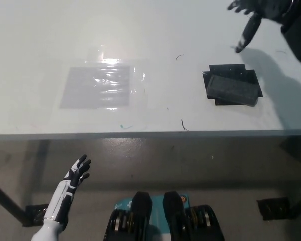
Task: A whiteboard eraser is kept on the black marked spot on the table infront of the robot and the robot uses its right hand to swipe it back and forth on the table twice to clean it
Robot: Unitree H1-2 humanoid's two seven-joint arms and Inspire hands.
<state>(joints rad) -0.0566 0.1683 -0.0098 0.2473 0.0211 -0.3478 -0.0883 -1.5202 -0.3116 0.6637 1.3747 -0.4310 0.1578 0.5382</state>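
The dark grey whiteboard eraser lies on the black marked spot at the right of the white table. My black right hand hangs above the table at the top right, up and to the right of the eraser, open with its fingers spread and pointing down-left, touching nothing. Its shadow falls to the right of the eraser. My white left hand rests open at the lower left, below the table's front edge.
A shiny clear plastic sheet is taped flat on the table's left half. Small dark pen marks dot the table near the front edge. Table legs and floor show below the edge.
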